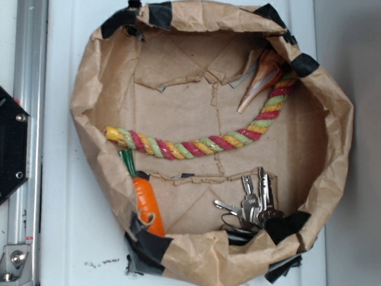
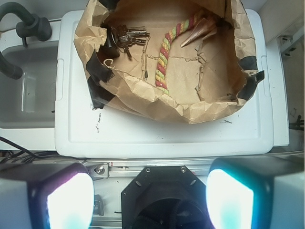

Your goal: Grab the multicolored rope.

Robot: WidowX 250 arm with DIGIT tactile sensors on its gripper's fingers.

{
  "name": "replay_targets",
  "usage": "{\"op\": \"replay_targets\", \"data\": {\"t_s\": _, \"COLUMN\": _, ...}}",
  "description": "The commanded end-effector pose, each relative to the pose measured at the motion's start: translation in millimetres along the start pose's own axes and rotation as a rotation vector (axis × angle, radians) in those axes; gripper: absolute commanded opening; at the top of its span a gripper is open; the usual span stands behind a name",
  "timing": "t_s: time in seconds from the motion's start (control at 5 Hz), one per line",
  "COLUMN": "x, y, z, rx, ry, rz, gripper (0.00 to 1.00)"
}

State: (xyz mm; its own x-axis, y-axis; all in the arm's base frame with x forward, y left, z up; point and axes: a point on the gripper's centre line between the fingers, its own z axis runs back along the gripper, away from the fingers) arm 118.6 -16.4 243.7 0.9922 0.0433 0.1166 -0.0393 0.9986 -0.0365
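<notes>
The multicolored rope (image 1: 203,146) is seen curved inside the paper bag (image 1: 338,137) mid-worktop, lengthwise straight ahead of the gripper (image 2: 151,198), whose fingers are spread wide and empty

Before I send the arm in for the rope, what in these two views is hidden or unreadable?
- Multicolored rope: its far end runs behind the paper cone in the exterior view; in the wrist view the near end drops behind the bag's paper wall.
- Carrot toy: its lower end is covered by black tape; the wrist view does not show it.
- Keys: partly under the bag's folded rim.
- Gripper: only glaring, blurred fingers show.
</notes>
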Motion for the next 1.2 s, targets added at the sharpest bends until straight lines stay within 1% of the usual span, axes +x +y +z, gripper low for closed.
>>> {"op": "replay_targets", "data": {"t_s": 0.0, "x": 0, "y": 0, "z": 0, "rx": 0.0, "ry": 0.0, "rz": 0.0, "gripper": 1.0}}
{"op": "replay_targets", "data": {"t_s": 0.2, "x": 47, "y": -2, "z": -25, "rx": 0.039, "ry": -0.086, "rz": 0.019, "gripper": 1.0}}
{"op": "replay_targets", "data": {"t_s": 0.4, "x": 99, "y": 11, "z": -39, "rx": 0.03, "ry": -0.254, "rz": 0.028, "gripper": 1.0}}
{"op": "replay_targets", "data": {"t_s": 0.6, "x": 141, "y": 36, "z": -79, "rx": 0.129, "ry": -0.294, "rz": 0.262, "gripper": 1.0}}
{"op": "replay_targets", "data": {"t_s": 1.0, "x": 141, "y": 36, "z": -79, "rx": 0.129, "ry": -0.294, "rz": 0.262, "gripper": 1.0}}
